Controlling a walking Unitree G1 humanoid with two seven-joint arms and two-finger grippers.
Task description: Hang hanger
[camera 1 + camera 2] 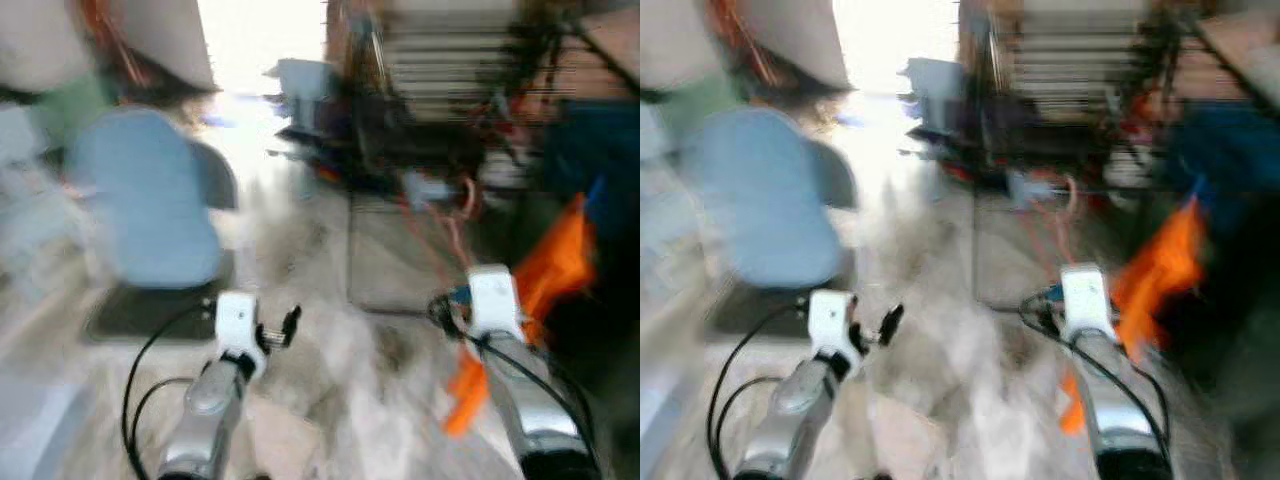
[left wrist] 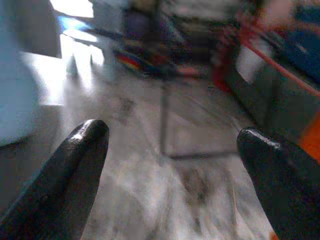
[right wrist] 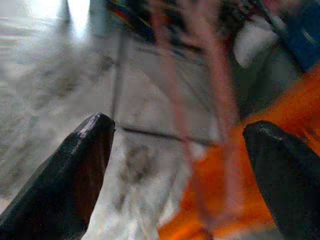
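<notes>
While everything was blurred, I judged the hanger (image 3: 220, 115) — a thin pinkish wire in front of orange cloth (image 1: 555, 265) — light and springy. It crossed between the right gripper (image 3: 180, 165) fingers, both grippers spread; best grasped near its hook.

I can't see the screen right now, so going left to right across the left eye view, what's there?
Blurred light-blue chair → left gripper → right arm's white wrist → orange garment.
</notes>
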